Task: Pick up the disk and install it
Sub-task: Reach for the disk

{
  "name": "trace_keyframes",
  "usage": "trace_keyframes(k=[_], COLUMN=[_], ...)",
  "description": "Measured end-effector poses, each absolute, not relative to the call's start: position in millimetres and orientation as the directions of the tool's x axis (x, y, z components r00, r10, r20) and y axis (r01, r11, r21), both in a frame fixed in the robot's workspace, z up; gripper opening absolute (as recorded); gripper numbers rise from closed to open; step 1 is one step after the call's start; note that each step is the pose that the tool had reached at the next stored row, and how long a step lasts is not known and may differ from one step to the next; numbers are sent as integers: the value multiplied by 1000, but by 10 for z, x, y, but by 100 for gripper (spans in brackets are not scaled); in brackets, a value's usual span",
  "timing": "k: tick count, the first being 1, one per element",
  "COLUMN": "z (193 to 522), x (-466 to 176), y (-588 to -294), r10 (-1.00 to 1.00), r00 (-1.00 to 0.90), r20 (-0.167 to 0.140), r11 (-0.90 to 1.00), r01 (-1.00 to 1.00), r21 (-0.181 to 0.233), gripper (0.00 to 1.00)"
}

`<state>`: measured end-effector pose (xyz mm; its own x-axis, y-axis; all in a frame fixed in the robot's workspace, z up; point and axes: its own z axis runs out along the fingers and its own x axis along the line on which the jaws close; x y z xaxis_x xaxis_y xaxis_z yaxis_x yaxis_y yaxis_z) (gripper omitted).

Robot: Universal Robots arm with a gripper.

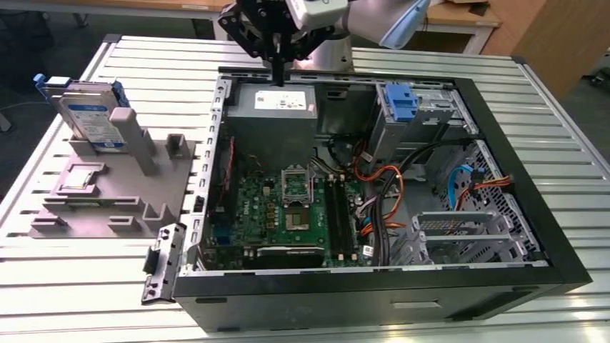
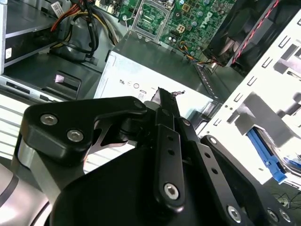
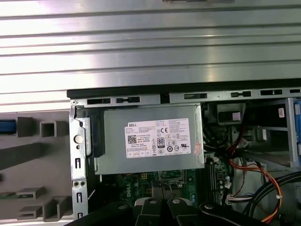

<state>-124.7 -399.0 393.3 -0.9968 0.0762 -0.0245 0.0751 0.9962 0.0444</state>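
One disk [image 1: 91, 114] upright in its fixture [image 1: 105, 193], gripper [image 1: 279, 77] empty at the far side

Nearest is the slatted metal table [image 1: 76, 286]. It bears the open computer case [image 1: 381, 289], whose motherboard [image 1: 286, 207] lies exposed. On the exterior view's left, beside the case, the grey fixture holds the disk standing on edge at its far end, well apart from the gripper. Farther back, against the case's far wall, sits the grey power-supply box [image 1: 276, 101], white label up. The gripper hangs just above that box, its fingers pressed together with nothing between them.
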Motion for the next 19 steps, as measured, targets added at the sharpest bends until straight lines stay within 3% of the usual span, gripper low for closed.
trace_keyframes(k=[19], z=[3933], x=[-1314], y=[-3989], r10=[76], r00=[-997], r20=[-24], r11=[996], r01=[75], r21=[44], gripper=[10])
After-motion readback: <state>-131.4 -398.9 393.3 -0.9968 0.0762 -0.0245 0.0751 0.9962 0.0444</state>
